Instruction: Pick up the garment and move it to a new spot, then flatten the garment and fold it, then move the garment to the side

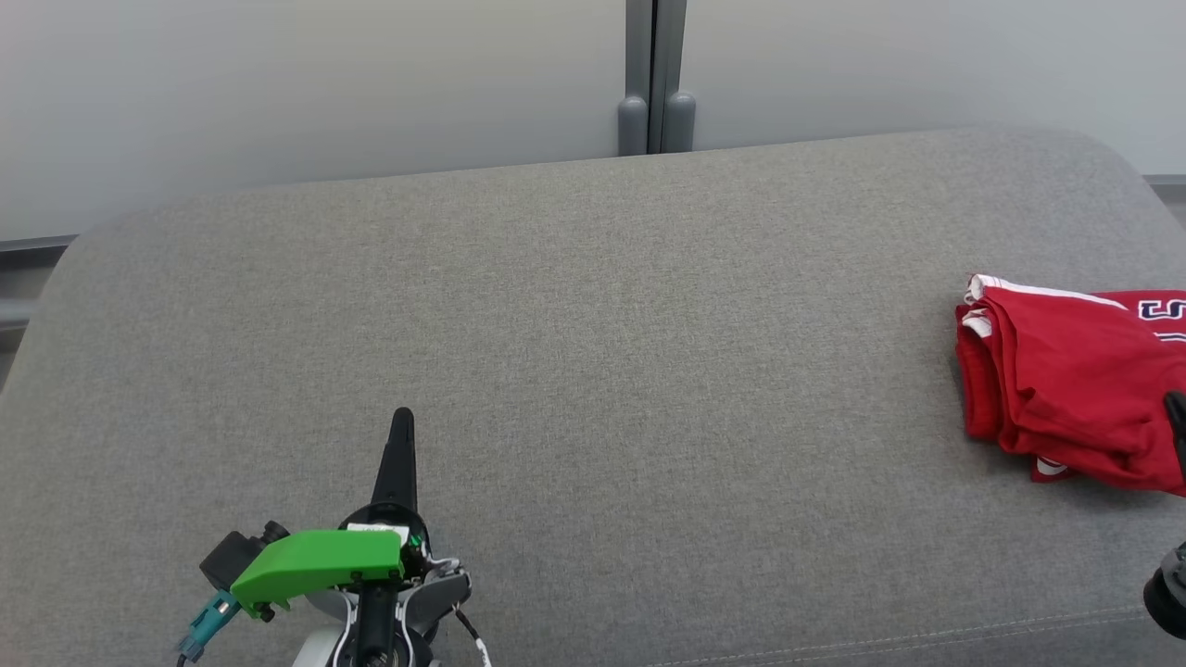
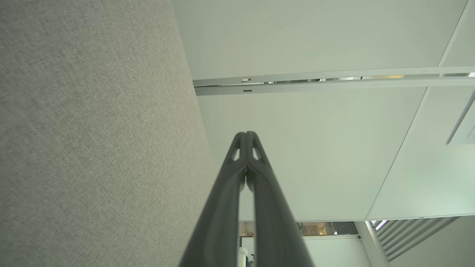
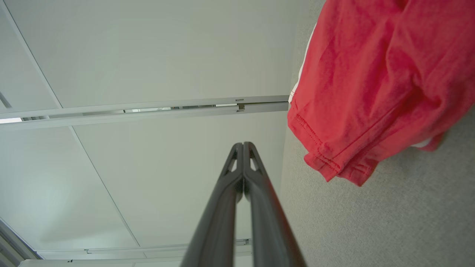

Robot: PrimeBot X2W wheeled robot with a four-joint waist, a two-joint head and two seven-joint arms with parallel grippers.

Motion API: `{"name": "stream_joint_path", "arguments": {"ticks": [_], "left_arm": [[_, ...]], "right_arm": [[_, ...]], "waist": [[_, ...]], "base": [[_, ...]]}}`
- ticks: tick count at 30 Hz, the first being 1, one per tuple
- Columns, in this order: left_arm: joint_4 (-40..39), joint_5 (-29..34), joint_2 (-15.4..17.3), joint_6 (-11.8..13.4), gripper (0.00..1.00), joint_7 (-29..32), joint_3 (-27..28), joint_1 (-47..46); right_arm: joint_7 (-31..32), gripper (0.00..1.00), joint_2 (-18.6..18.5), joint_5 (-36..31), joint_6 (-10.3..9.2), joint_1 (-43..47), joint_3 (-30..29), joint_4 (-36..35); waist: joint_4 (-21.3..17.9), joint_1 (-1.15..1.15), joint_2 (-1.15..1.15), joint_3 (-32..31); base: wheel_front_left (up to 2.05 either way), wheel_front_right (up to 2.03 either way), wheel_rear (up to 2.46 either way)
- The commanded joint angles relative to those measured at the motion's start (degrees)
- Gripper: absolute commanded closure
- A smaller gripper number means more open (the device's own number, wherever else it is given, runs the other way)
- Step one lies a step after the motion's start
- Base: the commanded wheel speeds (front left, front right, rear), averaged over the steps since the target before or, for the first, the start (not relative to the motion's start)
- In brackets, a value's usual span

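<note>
Garment [image 1: 1075,380] folded, cut off at right edge (lettering [image 1: 1166,310] partial).

1. The grey fabric surface [image 1: 593,371] lies open across its middle and left.
2. The folded red garment [image 1: 1066,389] blocks the far right edge.
3. The left gripper [image 1: 402,419], fingers together, stands at the near left.
4. The wall panels [image 1: 324,83] close off the back.

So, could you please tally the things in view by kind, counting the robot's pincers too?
red garment, folded: 1
pincers: 2, the left pincer and the right pincer, both shut
grey cushion: 1
Total: 4
</note>
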Motion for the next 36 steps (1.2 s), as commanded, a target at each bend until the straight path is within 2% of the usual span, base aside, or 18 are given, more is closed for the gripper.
{"name": "stream_joint_path", "arguments": {"ticks": [1, 36], "left_arm": [[0.16, 0.04, 0.05, -0.35, 1.0, -0.09, -0.05, -0.96], [0.13, 0.03, 0.05, -0.35, 1.0, -0.1, -0.04, -0.84]], "right_arm": [[0.12, 1.0, -0.18, 0.27, 0.02, -0.67, -0.1, 0.09], [0.45, 1.0, 0.05, -0.21, 0.02, -0.67, -0.43, 0.08]], "waist": [[0.0, 0.0, 0.0, 0.0], [0.0, 0.0, 0.0, 0.0]], "base": [[0.0, 0.0, 0.0], [0.0, 0.0, 0.0]]}}
